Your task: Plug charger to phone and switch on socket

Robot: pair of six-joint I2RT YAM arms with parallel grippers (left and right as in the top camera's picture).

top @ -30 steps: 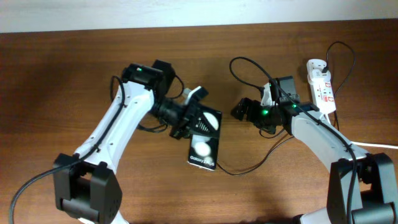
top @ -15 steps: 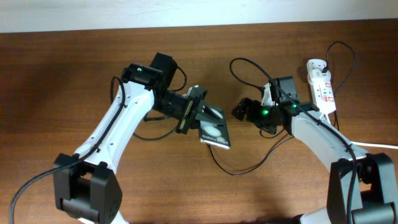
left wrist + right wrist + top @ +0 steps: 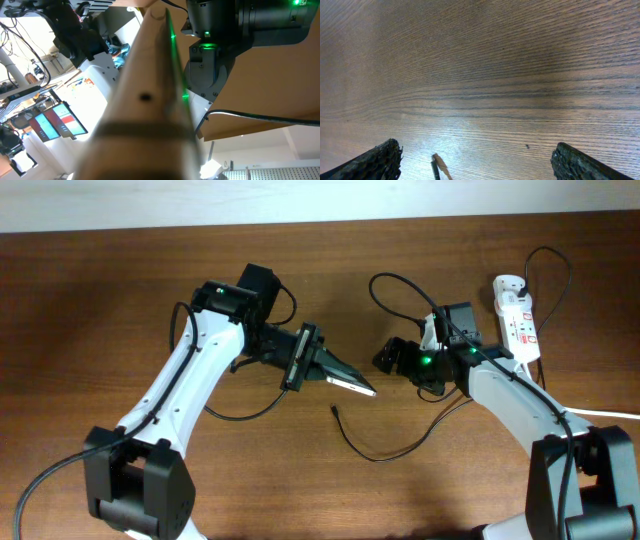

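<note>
Brown wooden desk (image 3: 90, 290) underneath. At left, pinching the phone (image 3: 355, 385) edge-on, off the surface, with the left tool (image 3: 322, 368). Not yet plugged: charger (image 3: 378, 459) tip loose just below. Right tool (image 3: 477, 160) spread, empty. Socket (image 3: 517, 320) far right, apparently untouched; red marks unreadable.

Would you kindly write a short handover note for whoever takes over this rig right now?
Left pincer: shut on the phone, holding it tilted on edge.
Right pincer: open and empty, low over the table.
Charger: its free end lies loose on the table just below the phone, not plugged in.
Socket: at the far right of the table; the switch is too small to read.
Done: phone gripped.
Left: grasp the charger's free end, push it into the phone, switch on the socket.
</note>
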